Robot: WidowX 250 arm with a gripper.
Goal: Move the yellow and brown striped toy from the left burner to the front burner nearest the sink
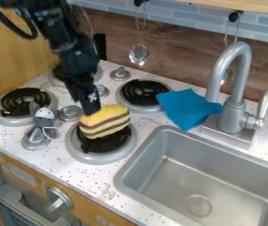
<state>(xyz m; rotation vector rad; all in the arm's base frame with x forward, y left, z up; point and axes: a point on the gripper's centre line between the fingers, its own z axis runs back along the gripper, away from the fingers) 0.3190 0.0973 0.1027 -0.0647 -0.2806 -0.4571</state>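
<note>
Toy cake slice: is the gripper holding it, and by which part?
Cannot be told. The gripper is at the upper-left corner of the toy cake slice in view; whether its jaws grip there or only sit beside it is unclear.

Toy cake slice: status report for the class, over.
End effector at cake slice's upper-left edge, contact unclear. Slice on burner nearest camera. Nearest possible obstacle: grey toy mouse, image left, apart from slice.

"Where is the cake slice [106, 122] sitting?"
"It's resting on the front right burner [79, 152], left of the sink [124, 173]."
"And the toy mouse [42, 118]?"
"Lying between the front burners. The cloth [186, 108] is lying behind the sink, left of the faucet [233, 115]."
</note>
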